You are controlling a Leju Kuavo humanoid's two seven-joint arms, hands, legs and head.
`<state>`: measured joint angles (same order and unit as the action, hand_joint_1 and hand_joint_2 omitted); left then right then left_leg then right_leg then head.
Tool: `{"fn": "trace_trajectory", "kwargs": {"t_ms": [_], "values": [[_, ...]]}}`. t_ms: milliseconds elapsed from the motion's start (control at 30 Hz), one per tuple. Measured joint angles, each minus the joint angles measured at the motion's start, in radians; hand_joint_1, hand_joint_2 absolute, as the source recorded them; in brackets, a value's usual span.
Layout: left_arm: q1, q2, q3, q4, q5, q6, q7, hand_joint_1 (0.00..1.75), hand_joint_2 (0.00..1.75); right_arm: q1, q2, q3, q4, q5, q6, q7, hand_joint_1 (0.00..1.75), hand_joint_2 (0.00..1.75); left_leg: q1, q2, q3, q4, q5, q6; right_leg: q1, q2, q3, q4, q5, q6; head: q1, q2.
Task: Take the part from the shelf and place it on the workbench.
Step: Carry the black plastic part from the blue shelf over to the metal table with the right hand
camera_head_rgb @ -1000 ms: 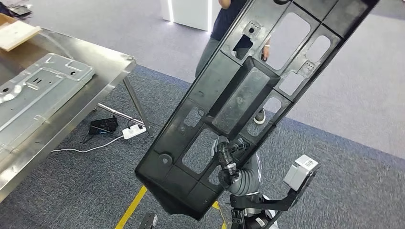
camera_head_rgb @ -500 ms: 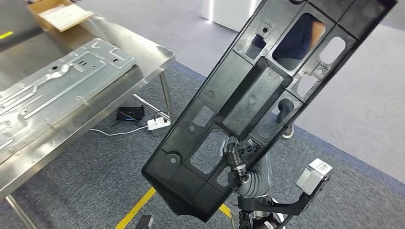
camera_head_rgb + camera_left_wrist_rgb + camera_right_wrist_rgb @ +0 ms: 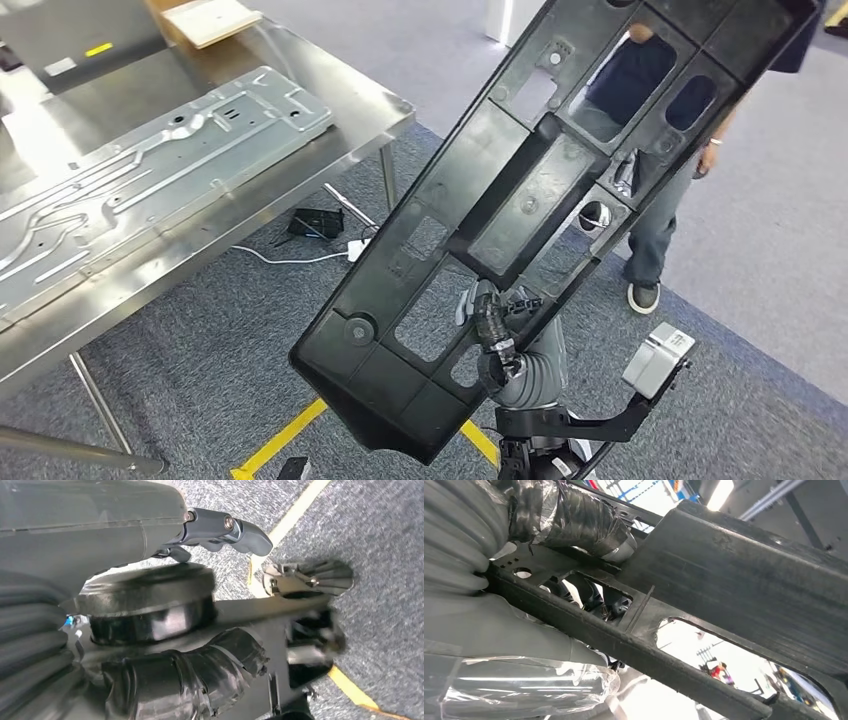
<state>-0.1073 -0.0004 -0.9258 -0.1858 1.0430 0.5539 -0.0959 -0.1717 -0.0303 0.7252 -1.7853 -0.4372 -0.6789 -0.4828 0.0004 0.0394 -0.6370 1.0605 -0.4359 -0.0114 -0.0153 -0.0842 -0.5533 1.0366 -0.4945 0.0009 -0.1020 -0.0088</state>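
The part (image 3: 520, 200) is a long black plastic panel with many cut-outs, held up tilted in the middle of the head view. My right hand (image 3: 497, 338) grips it from behind near its lower end and shows through an opening. In the right wrist view the black-taped thumb lies over the part, with the grey fingers (image 3: 499, 625) under it. My left hand (image 3: 150, 530) hangs over the carpet holding nothing, its thumb (image 3: 235, 530) apart from the dark fingers (image 3: 200, 670). The steel workbench (image 3: 260, 195) stands to the left.
A pressed metal sheet (image 3: 150, 170) lies on the workbench, and a cardboard box (image 3: 205, 20) sits at its far end. A power strip (image 3: 355, 250) and a black box (image 3: 315, 222) lie under the bench. A person (image 3: 650, 230) stands behind the part. A yellow line (image 3: 285, 440) marks the carpet.
The camera has turned: the workbench has slid rightward and closer in the view. The person now shows to the right behind the part. The right hand's hold on the part is unchanged.
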Motion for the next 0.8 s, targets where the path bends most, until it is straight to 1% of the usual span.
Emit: {"fn": "trace_trajectory", "kwargs": {"t_ms": [33,67,100,133,167,200,233,267,300,333,367,400,433,467,500,533,567,600,633,667,700,733,767,800], "values": [[0.000,0.001,0.000,0.000,0.000,0.001,-0.002,0.00,1.75,-0.001,0.000,0.000,0.000,0.000,-0.002,0.000,1.66,1.75,-0.004,0.008,0.014,-0.027,0.005,0.007,0.002,-0.007,0.002,-0.001,-0.003,0.004,0.000,0.000],[0.000,0.001,0.000,0.000,0.002,0.002,-0.009,0.00,1.75,-0.001,0.000,0.000,0.000,0.000,-0.004,0.000,1.66,1.75,-0.008,0.004,0.014,-0.031,0.002,0.013,0.005,-0.014,0.004,-0.002,-0.004,0.009,0.001,0.000],[0.001,0.001,0.000,0.000,0.004,0.002,-0.020,0.00,1.75,-0.001,0.000,0.000,0.000,0.000,-0.006,0.000,1.66,1.75,-0.008,-0.006,0.013,-0.035,0.004,0.018,0.005,-0.021,0.007,-0.004,-0.005,0.014,0.001,0.000],[0.003,0.002,0.000,0.000,0.008,0.002,-0.032,0.00,1.75,-0.002,0.000,0.000,0.000,0.000,-0.006,0.000,1.66,1.75,-0.006,-0.014,0.015,-0.039,0.005,0.023,0.004,-0.018,0.009,-0.004,-0.009,0.020,0.001,0.000],[0.004,0.002,0.000,0.000,0.011,0.002,-0.044,0.00,1.75,-0.002,0.000,0.000,0.000,0.000,-0.007,0.001,1.66,1.75,-0.003,-0.023,0.019,-0.044,0.007,0.028,0.002,-0.003,0.007,0.006,-0.019,0.024,0.002,0.000],[0.004,0.002,0.000,0.000,0.014,0.001,-0.054,0.00,1.75,-0.003,-0.001,0.000,0.000,0.000,-0.008,0.001,1.66,1.75,0.000,-0.031,0.024,-0.049,0.009,0.034,0.000,0.019,-0.005,0.034,-0.038,0.028,0.004,0.000],[0.003,0.001,0.000,0.000,0.017,0.000,-0.062,0.00,1.75,-0.002,-0.001,0.000,0.000,0.001,-0.008,0.001,1.66,1.75,0.002,-0.040,0.027,-0.053,0.010,0.038,-0.001,0.045,-0.029,0.085,-0.065,0.030,0.007,0.000],[0.001,0.001,0.000,0.000,0.018,-0.001,-0.069,0.00,1.75,-0.001,-0.002,0.000,0.000,0.001,-0.008,0.001,1.66,1.75,0.002,-0.050,0.028,-0.053,0.010,0.042,-0.001,0.065,-0.062,0.151,-0.095,0.030,0.008,0.000],[-0.001,0.000,0.000,0.000,0.020,-0.002,-0.074,0.00,1.75,0.000,-0.002,0.000,0.000,0.001,-0.008,0.002,1.66,1.75,0.001,-0.060,0.027,-0.053,0.009,0.044,-0.001,0.073,-0.098,0.216,-0.118,0.030,0.010,0.000],[-0.001,-0.001,0.000,0.000,0.021,-0.003,-0.078,0.00,1.75,0.002,-0.003,0.000,0.000,0.001,-0.008,0.002,1.66,1.75,0.000,-0.072,0.028,-0.052,0.009,0.045,-0.001,0.077,-0.126,0.261,-0.125,0.030,0.010,0.000],[-0.001,-0.001,0.000,0.000,0.023,-0.004,-0.080,0.00,1.75,0.002,-0.004,0.000,0.000,0.001,-0.008,0.002,1.66,1.75,0.000,-0.085,0.028,-0.050,0.008,0.046,-0.001,0.079,-0.138,0.271,-0.113,0.030,0.010,0.000],[0.000,-0.001,0.000,0.000,0.024,-0.005,-0.081,0.00,1.75,0.002,-0.005,0.000,0.000,0.001,-0.008,0.003,1.66,1.75,0.000,-0.099,0.028,-0.048,0.007,0.045,-0.002,0.081,-0.132,0.242,-0.083,0.030,0.010,0.000],[0.000,-0.001,0.000,0.000,0.025,-0.006,-0.082,0.00,1.75,0.002,-0.006,0.000,0.000,0.001,-0.008,0.003,1.66,1.75,0.001,-0.113,0.028,-0.044,0.005,0.043,-0.004,0.088,-0.110,0.183,-0.041,0.029,0.010,0.000],[0.001,-0.001,0.000,0.000,0.025,-0.007,-0.082,0.00,1.75,0.002,-0.006,0.000,0.000,0.001,-0.008,0.003,1.66,1.75,0.001,-0.127,0.027,-0.039,0.003,0.040,-0.006,0.107,-0.084,0.118,-0.010,0.027,0.011,0.000],[0.000,-0.002,0.000,0.000,0.025,-0.008,-0.082,0.00,1.75,0.001,-0.007,0.000,0.000,0.001,-0.008,0.003,1.66,1.75,0.001,-0.139,0.023,-0.033,0.000,0.035,-0.009,0.126,-0.060,0.064,0.011,0.027,0.010,0.000],[0.000,-0.002,0.000,0.000,0.025,-0.009,-0.081,0.00,1.75,0.001,-0.007,0.000,0.000,0.002,-0.008,0.004,1.66,1.75,0.002,-0.150,0.019,-0.029,-0.001,0.029,-0.009,0.141,-0.047,0.032,0.019,0.025,0.010,0.000],[0.000,-0.001,0.000,0.000,0.025,-0.010,-0.078,0.00,1.75,0.000,-0.008,0.000,0.000,0.002,-0.008,0.004,1.66,1.75,0.004,-0.159,0.015,-0.028,0.000,0.022,-0.008,0.150,-0.041,0.020,0.016,0.023,0.010,0.000],[0.001,-0.001,0.000,0.000,0.026,-0.010,-0.072,0.00,1.75,0.000,-0.008,0.000,0.000,0.003,-0.008,0.004,1.66,1.75,0.006,-0.168,0.011,-0.029,0.002,0.015,-0.006,0.143,-0.039,0.016,0.018,0.020,0.011,0.000],[0.003,-0.001,0.000,0.000,0.026,-0.010,-0.064,0.00,1.75,-0.001,-0.008,0.000,0.000,0.004,-0.008,0.005,1.66,1.75,0.008,-0.169,0.009,-0.030,0.002,0.010,-0.005,0.132,-0.037,0.013,0.020,0.014,0.011,0.000],[0.005,0.000,0.000,0.000,0.026,-0.010,-0.056,0.00,1.75,-0.002,-0.008,0.000,0.000,0.005,-0.008,0.005,1.66,1.75,0.007,-0.154,0.004,-0.022,-0.003,0.004,-0.006,0.123,-0.034,0.009,0.022,0.008,0.009,0.000],[0.006,0.000,0.000,0.000,0.026,-0.010,-0.047,0.00,1.75,-0.002,-0.008,0.000,0.000,0.005,-0.008,0.005,1.66,1.75,0.006,-0.129,-0.008,0.002,-0.016,0.000,-0.007,0.111,-0.030,0.005,0.024,0.002,0.007,0.000],[0.005,0.001,0.000,0.000,0.026,-0.010,-0.040,0.00,1.75,-0.002,-0.008,0.000,0.000,0.006,-0.008,0.005,1.66,1.75,0.006,-0.098,-0.030,0.046,-0.040,-0.004,-0.007,0.099,-0.027,0.003,0.024,-0.003,0.004,0.000],[0.003,0.001,0.000,0.000,0.026,-0.010,-0.035,0.00,1.75,-0.001,-0.008,0.000,0.000,0.006,-0.008,0.006,1.66,1.75,0.005,-0.072,-0.060,0.107,-0.069,-0.008,-0.005,0.087,-0.026,0.002,0.023,-0.007,0.001,0.000],[0.002,0.001,0.000,0.000,0.028,-0.010,-0.032,0.00,1.75,0.000,-0.008,0.000,0.000,0.007,-0.008,0.007,1.66,1.75,0.006,-0.059,-0.093,0.173,-0.095,-0.011,-0.003,0.073,-0.025,0.002,0.021,-0.010,0.001,0.000]]}}
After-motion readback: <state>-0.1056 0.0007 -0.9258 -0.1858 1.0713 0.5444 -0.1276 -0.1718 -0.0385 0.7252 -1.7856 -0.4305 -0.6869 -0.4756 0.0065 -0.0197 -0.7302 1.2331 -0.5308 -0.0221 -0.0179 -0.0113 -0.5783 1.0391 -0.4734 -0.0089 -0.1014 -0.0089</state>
